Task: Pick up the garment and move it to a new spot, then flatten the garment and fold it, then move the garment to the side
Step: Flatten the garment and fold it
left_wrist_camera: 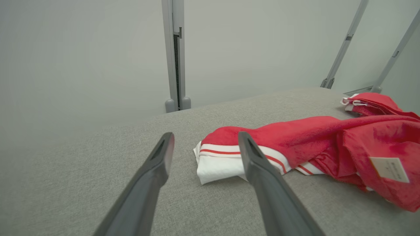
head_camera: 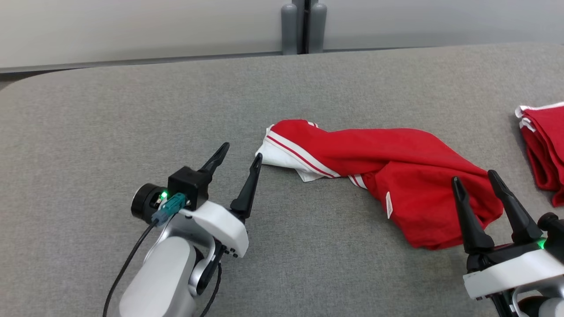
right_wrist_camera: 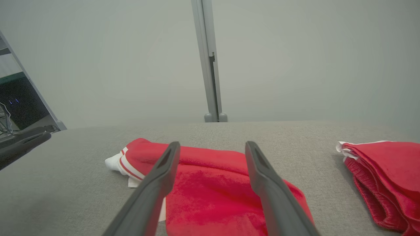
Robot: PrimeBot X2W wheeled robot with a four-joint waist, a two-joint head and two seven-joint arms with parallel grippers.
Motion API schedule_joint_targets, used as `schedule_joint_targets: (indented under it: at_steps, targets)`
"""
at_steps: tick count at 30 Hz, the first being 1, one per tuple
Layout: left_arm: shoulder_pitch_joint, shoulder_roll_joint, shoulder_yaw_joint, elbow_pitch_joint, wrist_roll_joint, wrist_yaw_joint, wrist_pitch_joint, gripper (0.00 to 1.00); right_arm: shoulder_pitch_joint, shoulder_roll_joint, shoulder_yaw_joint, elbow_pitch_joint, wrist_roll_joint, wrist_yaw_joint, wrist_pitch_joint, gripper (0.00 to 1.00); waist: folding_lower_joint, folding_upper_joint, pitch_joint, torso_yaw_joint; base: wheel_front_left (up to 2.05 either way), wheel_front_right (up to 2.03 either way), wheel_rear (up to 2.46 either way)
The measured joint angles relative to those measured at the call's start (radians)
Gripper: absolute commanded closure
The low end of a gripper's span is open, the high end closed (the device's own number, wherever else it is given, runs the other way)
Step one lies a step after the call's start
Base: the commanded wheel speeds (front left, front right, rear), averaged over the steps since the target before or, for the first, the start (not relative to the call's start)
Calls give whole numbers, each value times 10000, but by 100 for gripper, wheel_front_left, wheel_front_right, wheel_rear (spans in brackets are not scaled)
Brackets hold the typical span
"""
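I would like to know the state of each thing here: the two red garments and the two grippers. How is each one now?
Middle garment: crumpled and twisted on the table, not yet flattened.
Right-hand garment: appears folded, lying apart from the middle one.
Left gripper: open, empty, near the white end of the crumpled one.
Right gripper: open, empty.

We see soft, even light from above on the grey table (head_camera: 132,110), with only a faint shadow under the red garment (head_camera: 396,167). In our wrist views the near fingers (left_wrist_camera: 144,190) blur and the wall (left_wrist_camera: 82,49) reads hazy.
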Motion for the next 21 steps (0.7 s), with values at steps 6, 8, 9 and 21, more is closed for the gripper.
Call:
schedule_joint_targets:
  at_steps: [6,8,9,21]
  targets:
    - [-1605,-169,-238,2274,-464,-416,384,0,-468,-56,257,305,199,0,-259,0,0,0,694,-571,0,0,0]
    - [-2041,-217,-313,3076,-667,-502,568,0,-563,-59,330,430,276,0,-359,0,0,0,891,-756,0,0,0]
    - [-2221,-236,-336,3425,-803,-548,637,0,-606,-71,359,491,291,0,-437,0,0,0,985,-836,0,0,0]
    - [-3165,-295,-671,5223,-2015,-742,297,100,-901,-77,393,1030,571,0,-838,0,0,0,1356,-1157,0,0,0]
